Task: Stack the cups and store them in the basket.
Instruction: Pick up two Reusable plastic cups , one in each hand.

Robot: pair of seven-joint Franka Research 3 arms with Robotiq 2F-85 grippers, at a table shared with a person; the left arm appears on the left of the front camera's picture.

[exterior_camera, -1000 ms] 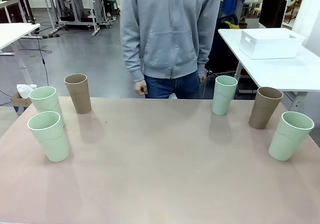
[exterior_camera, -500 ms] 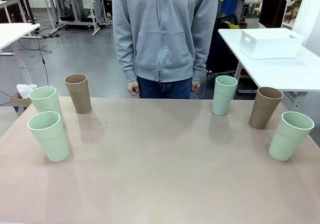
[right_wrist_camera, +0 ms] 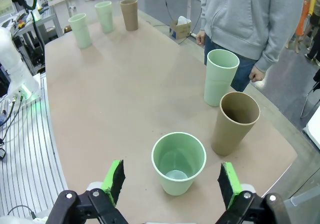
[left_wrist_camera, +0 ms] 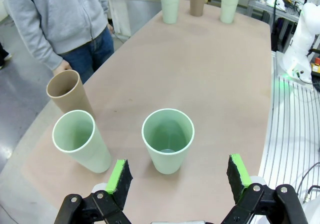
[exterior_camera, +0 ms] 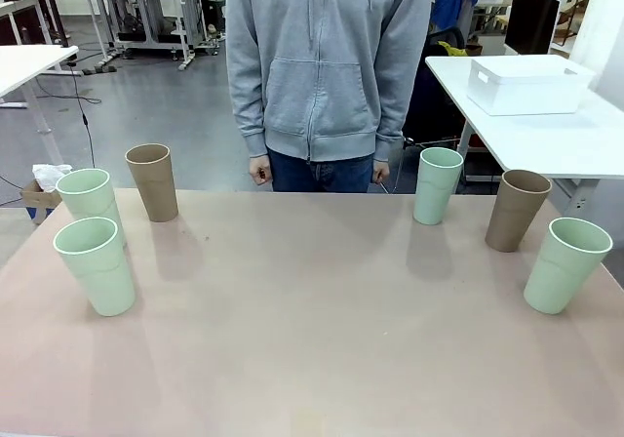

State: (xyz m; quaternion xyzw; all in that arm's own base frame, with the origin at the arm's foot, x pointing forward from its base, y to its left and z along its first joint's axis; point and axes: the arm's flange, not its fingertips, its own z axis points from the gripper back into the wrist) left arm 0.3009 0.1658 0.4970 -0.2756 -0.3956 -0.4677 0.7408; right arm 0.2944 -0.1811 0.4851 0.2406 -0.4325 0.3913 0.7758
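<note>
Mint green and tan plastic make up the six cups, all tall, tapered, handleless and upright with mouths open. None is nested in another, so I judge the stacking has not begun. On the pinkish table (exterior_camera: pixel 312 349) they stand in two groups of three. At about 9 o'clock are the near-left mint cup (exterior_camera: pixel 95 264) and the far-left mint cup (exterior_camera: pixel 88 195) just beside it, with the left tan cup (exterior_camera: pixel 152 181) toward 10 o'clock. At about 3 o'clock is the near-right mint cup (exterior_camera: pixel 565 263), with the right tan cup (exterior_camera: pixel 517 209) near it and the far-right mint cup (exterior_camera: pixel 438 184) toward 1 o'clock. The white basket (exterior_camera: pixel 526 84) sits well apart at 2 o'clock on a separate side table (exterior_camera: pixel 585 144). The left gripper (left_wrist_camera: pixel 178 174) hangs short of the near-left mint cup, jaws spread wide and empty. The right gripper (right_wrist_camera: pixel 171 180) hangs likewise, wide apart and empty, short of the near-right mint cup. A person (exterior_camera: pixel 327 66) stands at 12 o'clock, hands down, touching nothing. The next move likely calls for one gripper to descend, close on the cup's wall and lower it into a neighbour. The taper should nest readily, though smooth plastic may slip or tip under an off-centre grip.
</note>
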